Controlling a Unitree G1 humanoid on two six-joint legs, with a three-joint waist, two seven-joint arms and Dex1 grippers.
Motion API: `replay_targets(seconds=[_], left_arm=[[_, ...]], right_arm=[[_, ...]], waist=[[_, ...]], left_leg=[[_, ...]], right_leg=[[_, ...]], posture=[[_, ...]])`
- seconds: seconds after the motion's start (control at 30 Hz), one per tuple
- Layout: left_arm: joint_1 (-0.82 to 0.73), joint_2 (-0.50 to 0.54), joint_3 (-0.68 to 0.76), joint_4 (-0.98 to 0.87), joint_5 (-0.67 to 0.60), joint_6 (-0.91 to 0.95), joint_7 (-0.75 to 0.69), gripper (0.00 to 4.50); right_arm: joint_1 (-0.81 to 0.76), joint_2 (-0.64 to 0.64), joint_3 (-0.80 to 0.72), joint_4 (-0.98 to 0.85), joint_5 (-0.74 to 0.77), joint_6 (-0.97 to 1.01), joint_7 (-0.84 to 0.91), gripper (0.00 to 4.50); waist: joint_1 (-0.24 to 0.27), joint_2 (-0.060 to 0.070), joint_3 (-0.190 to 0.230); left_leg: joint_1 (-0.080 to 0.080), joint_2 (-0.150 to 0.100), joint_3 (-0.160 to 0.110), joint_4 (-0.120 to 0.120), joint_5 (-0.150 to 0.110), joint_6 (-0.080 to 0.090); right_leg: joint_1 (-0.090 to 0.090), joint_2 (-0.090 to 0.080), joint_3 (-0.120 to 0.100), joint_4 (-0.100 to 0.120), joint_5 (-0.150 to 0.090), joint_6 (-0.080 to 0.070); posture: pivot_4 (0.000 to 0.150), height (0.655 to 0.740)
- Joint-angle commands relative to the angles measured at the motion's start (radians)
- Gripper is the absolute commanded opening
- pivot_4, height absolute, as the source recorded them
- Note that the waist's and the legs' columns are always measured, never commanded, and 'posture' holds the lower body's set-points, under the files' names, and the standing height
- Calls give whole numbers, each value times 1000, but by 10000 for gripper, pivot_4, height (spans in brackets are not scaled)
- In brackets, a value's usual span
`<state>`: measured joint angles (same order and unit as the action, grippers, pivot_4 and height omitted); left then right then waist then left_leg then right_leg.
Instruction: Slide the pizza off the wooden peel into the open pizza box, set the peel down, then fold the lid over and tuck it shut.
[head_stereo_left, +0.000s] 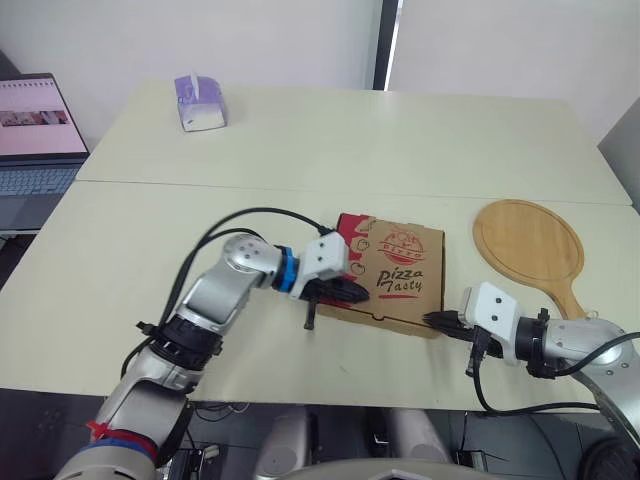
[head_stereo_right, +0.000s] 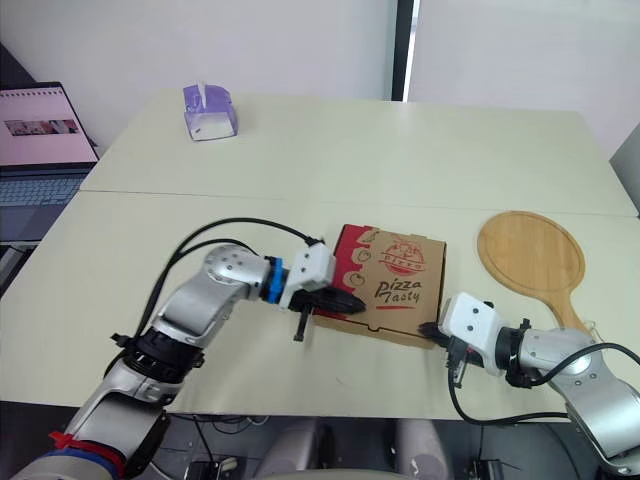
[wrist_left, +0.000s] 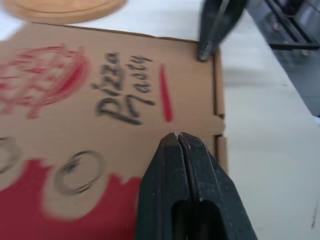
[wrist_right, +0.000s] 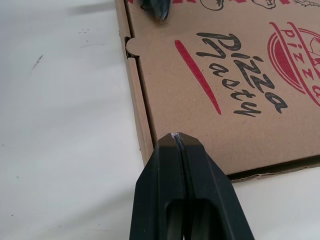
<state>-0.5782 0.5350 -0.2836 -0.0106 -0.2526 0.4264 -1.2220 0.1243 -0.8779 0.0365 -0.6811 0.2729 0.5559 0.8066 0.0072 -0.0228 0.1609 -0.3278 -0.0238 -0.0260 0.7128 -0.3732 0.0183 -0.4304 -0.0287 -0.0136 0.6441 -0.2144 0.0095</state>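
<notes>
Apparently most of the task is done: the left gripper (wrist_left: 178, 136), fingers pressed together, moves over the lid of the pizza box (head_stereo_left: 400, 265), which lies closed on the table (head_stereo_left: 300, 150). The right gripper (wrist_right: 176, 136), fingers likewise pressed together, sits at the box's near corner. The bare wooden peel (head_stereo_left: 528, 245) lies set down beside the box. Only the final tucking seems left
</notes>
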Motion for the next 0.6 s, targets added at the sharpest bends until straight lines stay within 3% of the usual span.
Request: replay_targets(seconds=[0.03,0.23,0.6], left_arm=[[-3,51,130,-40,-42,58,69,0],[123,104,163,-75,-25,76,126,0],[233,51,70,-210,-40,144,171,0]], right_arm=[[9,-15,30,8,-28,18,0,128],[-21,-7,30,19,-30,15,0,128],[-57,-17,3,41,-28,1,16,128]], waist=[[-2,0,0],[-6,0,0],[-4,0,0]], left_leg=[[0,0,0,0,0,0],[0,0,0,0,1,-2],[0,0,0,0,1,-2]], right_leg=[[0,0,0,0,0,0],[0,-1,0,-1,0,0],[0,-1,0,-1,0,0]], posture=[[1500,7251],[1500,7251],[1500,7251]])
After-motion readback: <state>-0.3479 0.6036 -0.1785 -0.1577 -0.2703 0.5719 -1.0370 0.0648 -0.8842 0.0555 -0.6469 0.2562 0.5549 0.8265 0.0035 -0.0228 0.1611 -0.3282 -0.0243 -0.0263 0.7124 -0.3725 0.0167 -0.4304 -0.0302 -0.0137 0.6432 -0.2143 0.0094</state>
